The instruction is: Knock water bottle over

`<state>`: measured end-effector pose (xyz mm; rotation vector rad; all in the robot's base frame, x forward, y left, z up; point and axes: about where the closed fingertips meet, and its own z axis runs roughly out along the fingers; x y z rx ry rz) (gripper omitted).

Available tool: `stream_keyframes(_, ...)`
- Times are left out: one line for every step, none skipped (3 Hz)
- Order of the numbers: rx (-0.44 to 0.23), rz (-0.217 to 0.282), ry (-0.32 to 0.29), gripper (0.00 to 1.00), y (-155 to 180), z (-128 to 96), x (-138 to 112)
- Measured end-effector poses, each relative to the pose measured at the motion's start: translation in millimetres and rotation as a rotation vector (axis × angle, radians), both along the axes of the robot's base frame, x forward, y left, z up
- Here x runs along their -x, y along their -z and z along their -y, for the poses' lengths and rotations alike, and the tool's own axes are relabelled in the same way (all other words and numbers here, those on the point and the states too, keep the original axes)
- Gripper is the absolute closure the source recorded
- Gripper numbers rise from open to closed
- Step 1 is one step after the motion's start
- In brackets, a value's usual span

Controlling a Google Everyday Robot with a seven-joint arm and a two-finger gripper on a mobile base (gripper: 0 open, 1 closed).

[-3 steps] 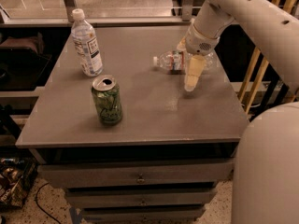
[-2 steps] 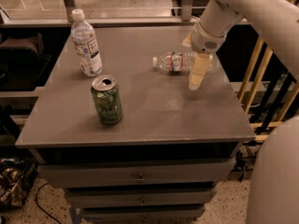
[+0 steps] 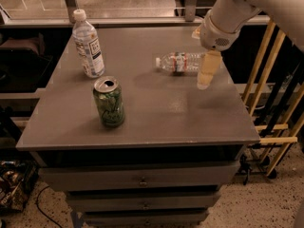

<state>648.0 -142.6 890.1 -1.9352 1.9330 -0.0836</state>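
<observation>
While I watch through the one camera, the water bottle [image 3: 180, 62] lies on its side on the desk [image 3: 180, 115], in the far right part of the top. Its white cap points left and its red-and-white label band faces up. The end effector [image 3: 203, 83] hangs tip-down at the bottle's base end, just in front of it from my view, with its tip well above the desk surface. It is wide open, but I cannot tell from this angle whether it touches the bottle. It holds nothing that I can see. The white arm [image 3: 232, 13] reaches in from the upper right corner.

A second bottle [image 3: 89, 44], with a large white label and a white cap, stands upright near the far left corner, well apart from the fallen one. A green can [image 3: 109, 102] stands upright nearer the front, left of centre, its top opened. Below the desk top I see a stack of grey drawers [image 3: 142, 180].
</observation>
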Motion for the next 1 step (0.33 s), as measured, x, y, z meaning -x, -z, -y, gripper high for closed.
stream_keyframes(0.014,0.037,0.020,0.00,-11.6,6.4,10.1)
